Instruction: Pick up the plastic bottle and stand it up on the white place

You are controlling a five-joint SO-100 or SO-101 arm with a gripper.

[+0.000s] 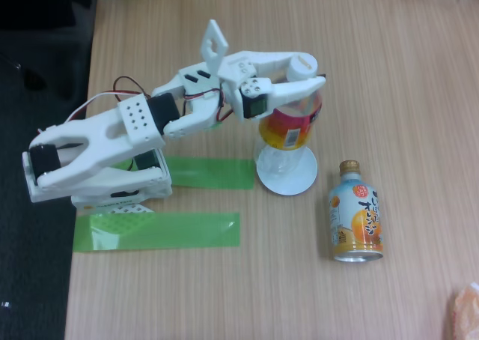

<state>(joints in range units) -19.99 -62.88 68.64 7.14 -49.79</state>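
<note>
Though the arm reaches in from the left edge of the fixed view, its tool [303, 85] sits just right of the frame's centre, in the upper half, with its fingers closed around the upper part of the plastic bottle [288, 130]. One finger crosses in front of the bottle just above the red-to-yellow label band; the other runs behind, beside the white cap. The bottle stands close to upright, its long axis pointing nearly toward the camera, cap uppermost and clear base lowermost. That base lies directly over the white place [288, 181], the small round dish at the middle of the frame, and seems to be on it or just above it; contact cannot be settled from this angle. So the relation that matters is vertical: bottle under the tool, dish under the bottle, all roughly in line. By my judgement, what is left is to settle the base flat and open the fingers without tipping the bottle. An orange-and-blue drink bottle [356, 213] lies on the worktop [419, 93] to the lower right, well apart.
</note>
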